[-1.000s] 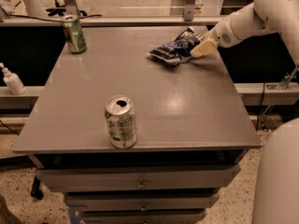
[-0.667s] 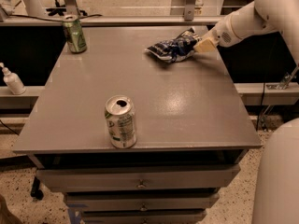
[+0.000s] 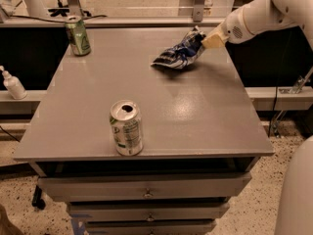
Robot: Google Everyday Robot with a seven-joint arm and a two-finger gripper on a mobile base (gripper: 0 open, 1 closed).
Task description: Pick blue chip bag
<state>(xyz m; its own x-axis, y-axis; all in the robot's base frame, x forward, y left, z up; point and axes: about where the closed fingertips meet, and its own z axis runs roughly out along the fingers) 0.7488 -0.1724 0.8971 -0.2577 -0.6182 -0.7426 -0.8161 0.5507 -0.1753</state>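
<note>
Grey flat-topped metal drawer cabinet (image 3: 195, 126) at centre. Dark-blue crumpled foil chip bag (image 3: 178, 54) on far right part of top, right end tilted up. Beige two-finger gripper (image 3: 208, 38) clamped on bag's upper right end. White robot arm (image 3: 254, 16) reaches in from right. Green-silver aluminium soda can (image 3: 78, 35) upright at far left corner, well apart from bag. Silver-green dented soda can (image 3: 126, 128) upright near front edge, left of centre. White plastic pump bottle (image 3: 13, 84) left of cabinet, below top level.
</note>
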